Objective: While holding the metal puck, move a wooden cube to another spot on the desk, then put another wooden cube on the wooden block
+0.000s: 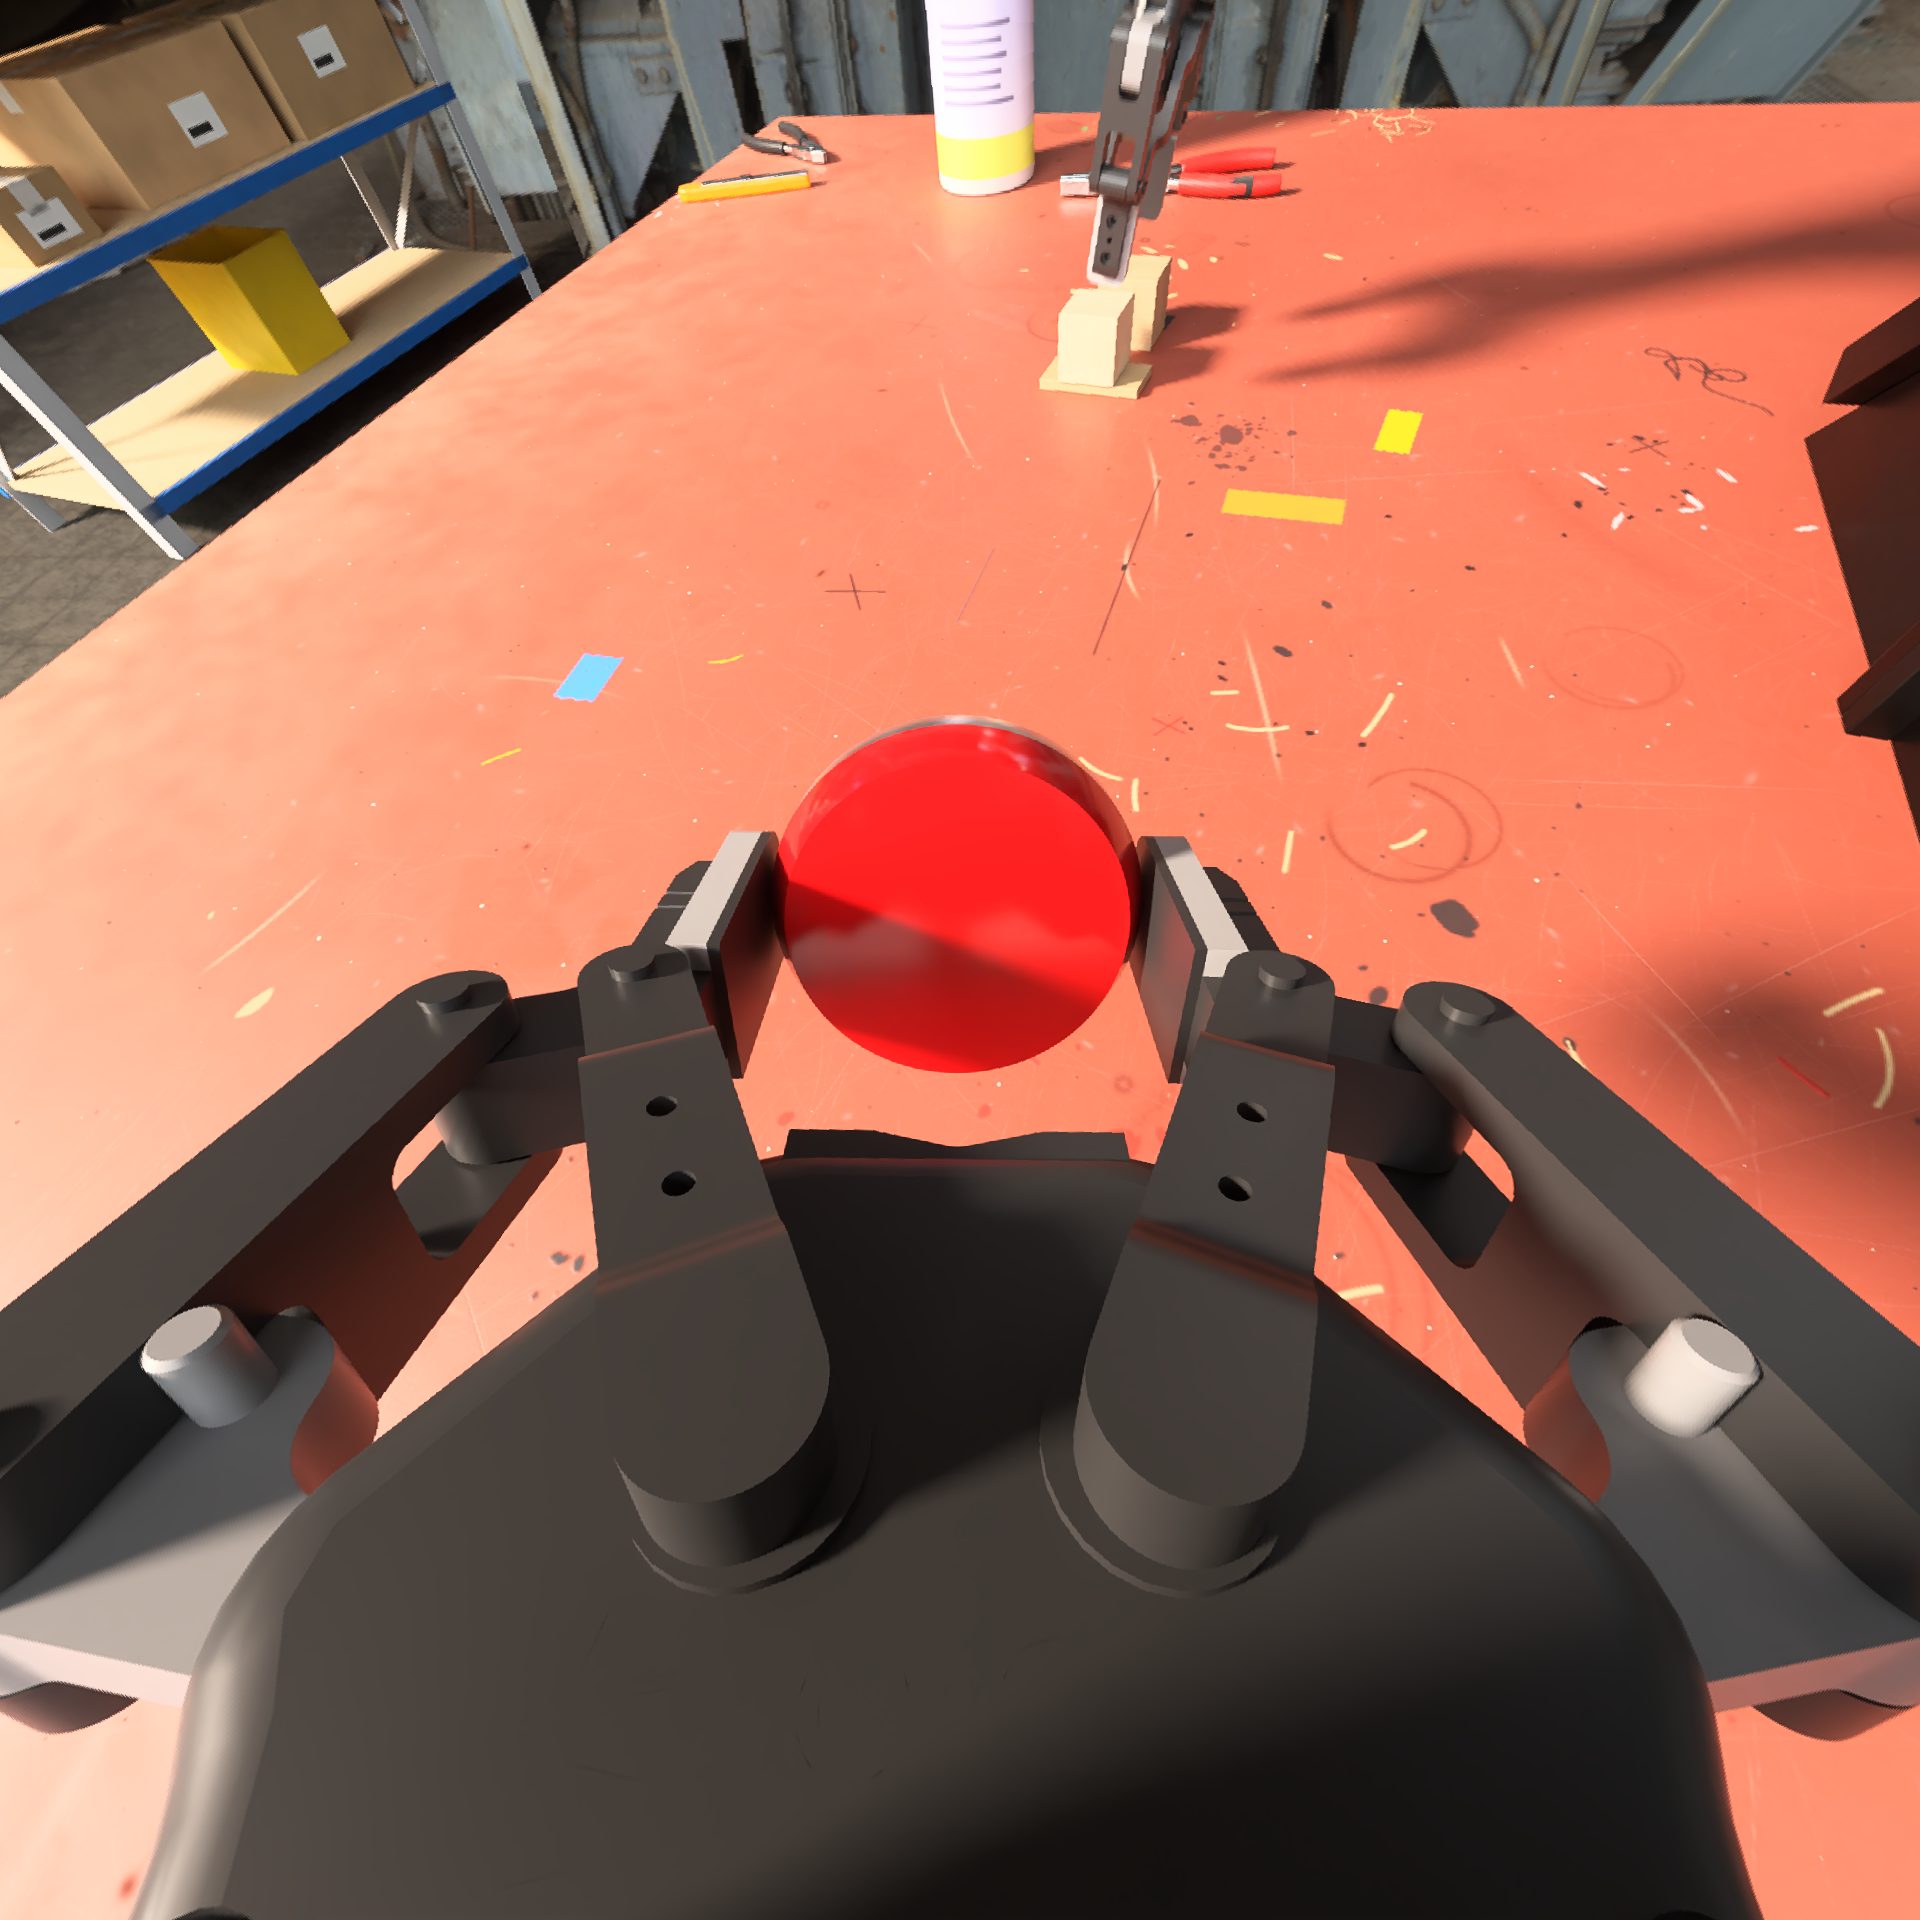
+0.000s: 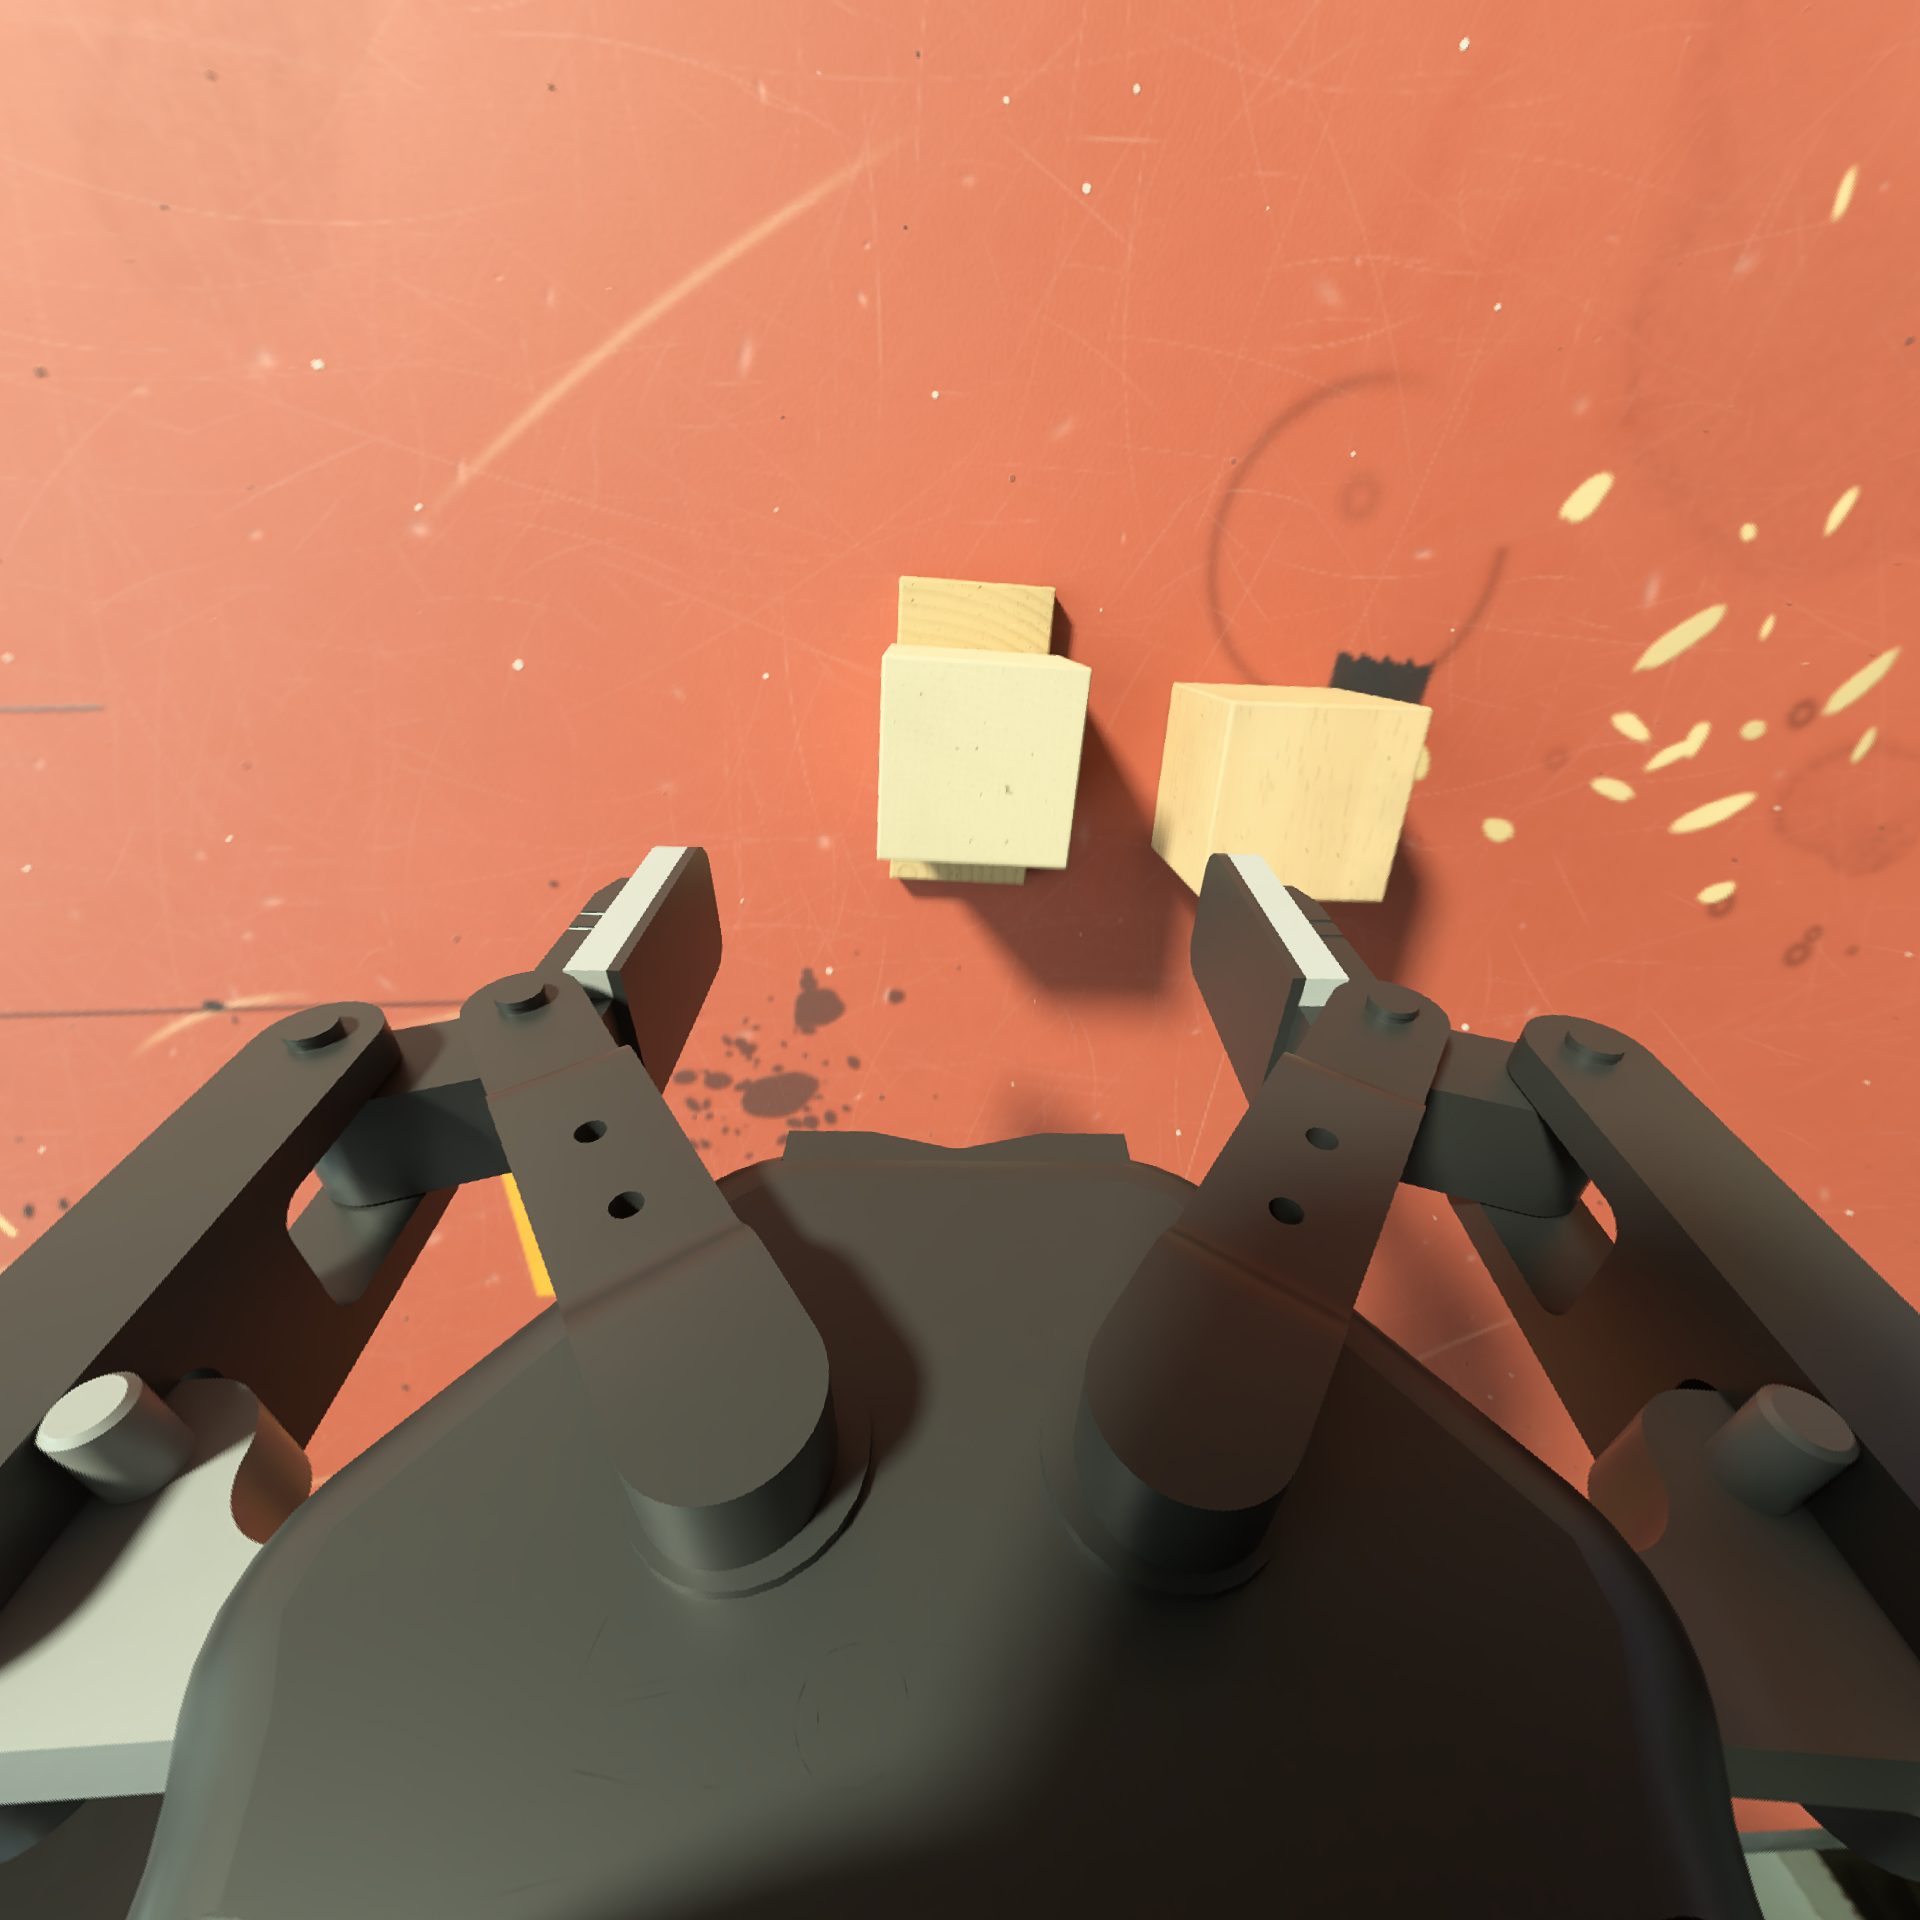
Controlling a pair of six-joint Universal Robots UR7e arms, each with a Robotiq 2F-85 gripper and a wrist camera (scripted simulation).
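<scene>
My left gripper (image 1: pixel 956 904) is shut on the metal puck (image 1: pixel 956 894), a shiny red-looking disc held above the orange desk (image 1: pixel 623 520). In the right wrist view a pale wooden cube (image 2: pixel 977 753) sits on a flat wooden block (image 2: pixel 977 613). A second, tan wooden cube (image 2: pixel 1294 784) stands on the desk just right of it. My right gripper (image 2: pixel 956 864) is open and empty above them, looking down, its right finger (image 2: pixel 1262 920) over the tan cube's near corner. Far off in the left wrist view are the right gripper (image 1: pixel 1107 265), pale cube (image 1: pixel 1093 335), block (image 1: pixel 1096 382) and tan cube (image 1: pixel 1151 296).
At the desk's far edge stand a white and yellow canister (image 1: pixel 982 94), red pliers (image 1: pixel 1231 171), a yellow knife (image 1: pixel 743 187) and dark pliers (image 1: pixel 790 140). A shelf with boxes and a yellow bin (image 1: pixel 249 296) is off the left. A dark object (image 1: pixel 1881 520) is at the right edge.
</scene>
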